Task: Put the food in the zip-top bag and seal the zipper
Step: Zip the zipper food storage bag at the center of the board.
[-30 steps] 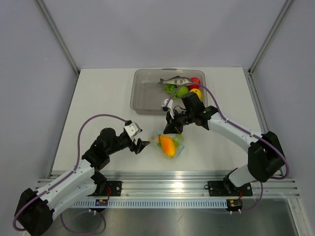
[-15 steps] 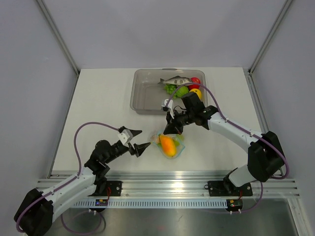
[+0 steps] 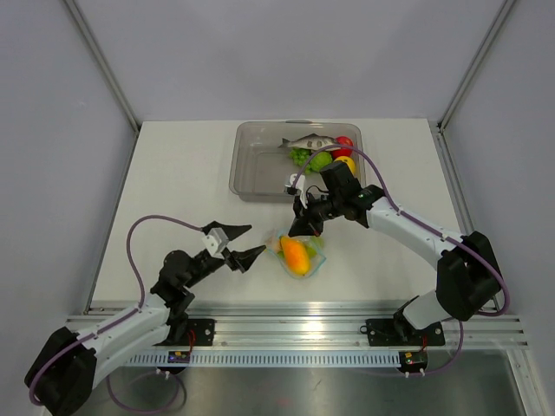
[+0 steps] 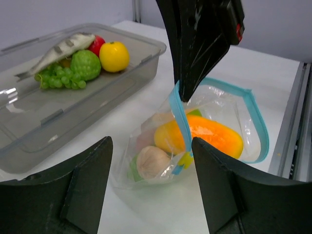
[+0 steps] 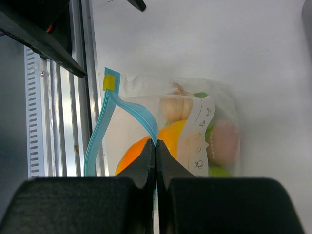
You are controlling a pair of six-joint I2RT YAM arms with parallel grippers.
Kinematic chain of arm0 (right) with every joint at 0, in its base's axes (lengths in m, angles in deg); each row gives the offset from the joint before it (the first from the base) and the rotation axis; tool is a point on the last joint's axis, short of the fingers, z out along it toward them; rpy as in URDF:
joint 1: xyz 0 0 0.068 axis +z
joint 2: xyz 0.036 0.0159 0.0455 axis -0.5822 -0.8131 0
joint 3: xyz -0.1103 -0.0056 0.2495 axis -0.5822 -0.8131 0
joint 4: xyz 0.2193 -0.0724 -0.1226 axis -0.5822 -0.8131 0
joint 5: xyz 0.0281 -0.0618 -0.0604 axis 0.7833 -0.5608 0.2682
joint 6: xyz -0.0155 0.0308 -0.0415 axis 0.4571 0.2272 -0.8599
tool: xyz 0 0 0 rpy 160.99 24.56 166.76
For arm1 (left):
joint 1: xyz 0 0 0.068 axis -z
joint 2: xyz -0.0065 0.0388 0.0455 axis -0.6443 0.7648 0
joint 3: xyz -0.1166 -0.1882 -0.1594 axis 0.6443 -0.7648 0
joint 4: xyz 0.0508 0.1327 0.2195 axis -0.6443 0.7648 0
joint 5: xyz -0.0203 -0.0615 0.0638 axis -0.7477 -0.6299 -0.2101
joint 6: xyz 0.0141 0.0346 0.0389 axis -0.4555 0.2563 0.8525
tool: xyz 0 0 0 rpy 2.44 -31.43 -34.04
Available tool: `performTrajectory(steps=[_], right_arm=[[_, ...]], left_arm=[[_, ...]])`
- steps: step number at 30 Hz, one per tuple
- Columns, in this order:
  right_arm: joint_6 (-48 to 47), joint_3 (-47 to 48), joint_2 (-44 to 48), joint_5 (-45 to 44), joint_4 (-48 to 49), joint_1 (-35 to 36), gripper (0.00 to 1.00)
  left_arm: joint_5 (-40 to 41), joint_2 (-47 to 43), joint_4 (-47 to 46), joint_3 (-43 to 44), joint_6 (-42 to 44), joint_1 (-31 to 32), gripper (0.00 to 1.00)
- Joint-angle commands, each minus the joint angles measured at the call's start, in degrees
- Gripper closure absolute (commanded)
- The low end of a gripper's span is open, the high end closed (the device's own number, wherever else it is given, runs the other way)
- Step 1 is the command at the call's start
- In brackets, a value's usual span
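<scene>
The zip-top bag point(image 3: 301, 255) lies on the table in front of the tray, with food inside: an orange-yellow mango point(image 4: 209, 136), a pale bulb point(image 4: 152, 163), a pinkish egg point(image 5: 222, 139) and green pieces. Its light blue zipper point(image 5: 122, 105) stands open in a loop. My right gripper point(image 5: 156, 144) is shut on the zipper strip point(image 4: 178, 113) and holds that edge up from above point(image 3: 300, 228). To the left of the bag, my left gripper point(image 3: 250, 242) is open, its fingers pointing at the bag with the bag point(image 4: 146, 175) just beyond their tips, not touching.
A clear grey tray point(image 3: 256, 173) stands behind the bag with a toy fish point(image 3: 310, 141), green grapes point(image 4: 61, 78), a yellow fruit point(image 4: 113, 55) and a red one at its right end. The metal rail point(image 3: 295, 325) runs close along the bag's near side.
My left arm has barely shifted, and its open gripper now points at the bag from the left. The right gripper and bag have not moved.
</scene>
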Motion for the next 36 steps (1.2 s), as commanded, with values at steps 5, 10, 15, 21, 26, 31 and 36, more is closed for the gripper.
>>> performTrajectory(steps=[5,10,15,21,26,31,36], right_arm=[[0.0,3.1,0.5,0.5,-1.1,-0.5,1.00],[0.3,3.0,0.3,0.5,-1.0,-0.5,1.00],[0.3,3.1,0.2,0.5,-1.1,-0.5,1.00],[0.4,3.6,-0.5,0.4,-1.3,-0.6,1.00],[0.2,3.7,-0.7,0.3,-1.9,-0.5,1.00],[0.1,3.8,-0.7,0.2,-2.6,-0.5,1.00],[0.1,3.8,-0.4,0.2,-3.0,-0.6,1.00]], left_arm=[[-2.2,-2.0,-7.1,-4.7,0.9,1.7,0.31],[-2.3,1.3,-3.3,-3.7,1.1,3.9,0.36],[5.5,3.5,1.4,-1.2,4.1,9.2,0.38],[9.6,7.3,2.4,-0.3,5.0,10.3,0.38],[10.7,12.7,0.0,0.9,5.9,10.3,0.44],[10.0,15.4,-5.1,1.2,5.6,10.3,0.44],[9.3,15.9,-6.5,1.8,6.2,10.3,0.44]])
